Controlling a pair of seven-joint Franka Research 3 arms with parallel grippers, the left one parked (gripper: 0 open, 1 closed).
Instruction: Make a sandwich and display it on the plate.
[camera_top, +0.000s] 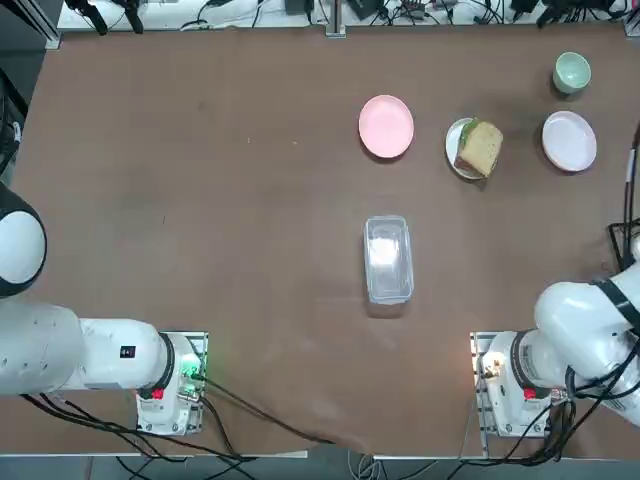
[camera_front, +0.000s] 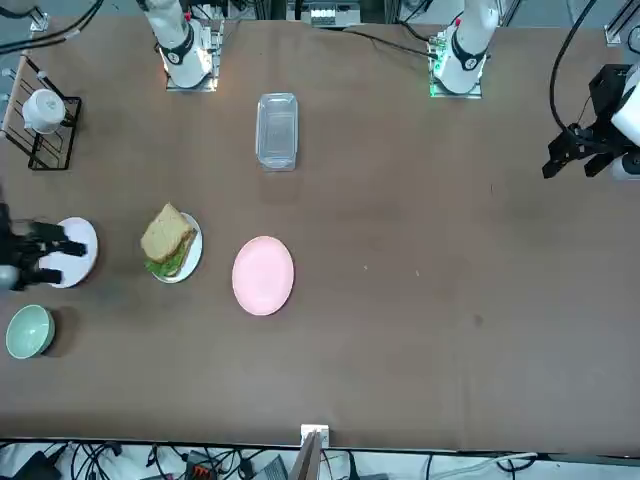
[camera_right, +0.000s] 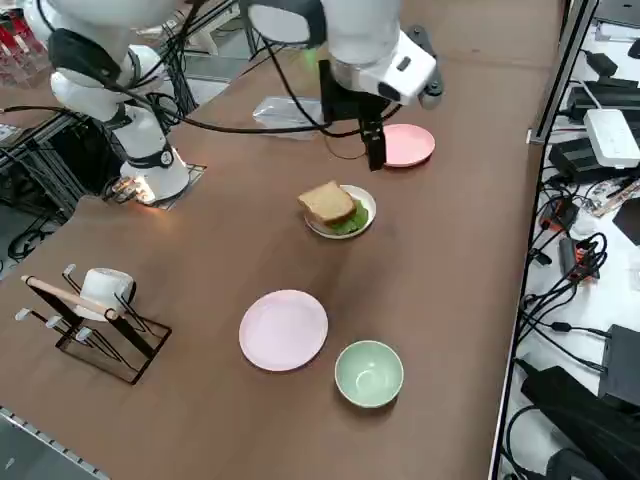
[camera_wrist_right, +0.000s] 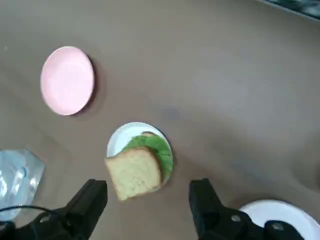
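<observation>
The sandwich (camera_wrist_right: 135, 171) sits on its white plate (camera_wrist_right: 116, 141), lettuce showing beneath the top slice, while the right gripper (camera_wrist_right: 148, 201) hangs off to the side of it, fingers (camera_wrist_right: 90, 202) spread wide and empty

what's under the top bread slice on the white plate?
Green lettuce shows under the top bread slice, spilling toward the plate rim. A lower slice is mostly covered. The open right tool hovers off to the side, empty.

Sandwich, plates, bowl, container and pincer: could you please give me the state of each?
sandwich: assembled, on the plate, top slice askew
pink plate: bare
second white plate: bare
bowl: upright, nothing inside
clear container: lying flat
right pincer: open, holding nothing, off to the side of the sandwich
</observation>
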